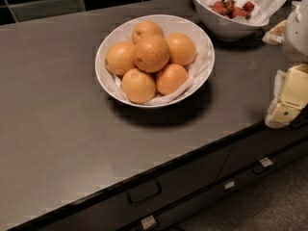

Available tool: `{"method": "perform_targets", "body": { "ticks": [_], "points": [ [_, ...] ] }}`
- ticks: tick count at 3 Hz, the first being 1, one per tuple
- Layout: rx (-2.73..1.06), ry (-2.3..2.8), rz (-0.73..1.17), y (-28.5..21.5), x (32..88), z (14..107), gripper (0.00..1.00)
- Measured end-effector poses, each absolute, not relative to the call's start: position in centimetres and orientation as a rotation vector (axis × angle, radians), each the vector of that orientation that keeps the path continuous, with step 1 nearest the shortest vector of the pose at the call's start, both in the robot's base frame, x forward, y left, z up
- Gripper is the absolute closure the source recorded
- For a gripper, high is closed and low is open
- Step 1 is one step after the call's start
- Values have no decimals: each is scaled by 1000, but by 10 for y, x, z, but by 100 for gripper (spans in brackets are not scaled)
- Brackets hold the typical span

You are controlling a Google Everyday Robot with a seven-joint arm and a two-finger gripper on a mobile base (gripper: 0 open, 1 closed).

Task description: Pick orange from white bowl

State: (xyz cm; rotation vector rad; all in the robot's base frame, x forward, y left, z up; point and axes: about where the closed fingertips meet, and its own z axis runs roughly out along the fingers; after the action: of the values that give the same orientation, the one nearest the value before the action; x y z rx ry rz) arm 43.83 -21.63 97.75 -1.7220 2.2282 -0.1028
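Observation:
The white bowl (103, 46) stands on the grey counter, just above the middle of the camera view. It is wide, shallow and lined with crumpled white paper. Several oranges lie in it. The largest orange (151, 53) rests on top in the middle of the pile, with the smaller ones around and under it. My gripper (289, 96), cream-coloured, is at the right edge of the view over the counter's front edge. It is well to the right of the bowl, apart from it, and holds nothing that I can see.
A deeper white bowl (225, 29) with red fruit (233, 7) on paper stands behind and to the right. The counter's front edge runs diagonally from lower left to right. Dark drawers with handles (144, 193) lie below it. A dark tiled wall is at the back.

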Motion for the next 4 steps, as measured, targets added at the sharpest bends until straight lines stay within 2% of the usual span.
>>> {"method": "perform_targets", "body": {
  "ticks": [1,4],
  "points": [
    [-1722,2228,-103,-216,438,977,0],
    [-1858,2060,-82,-165,529,985,0]
  ]
}}
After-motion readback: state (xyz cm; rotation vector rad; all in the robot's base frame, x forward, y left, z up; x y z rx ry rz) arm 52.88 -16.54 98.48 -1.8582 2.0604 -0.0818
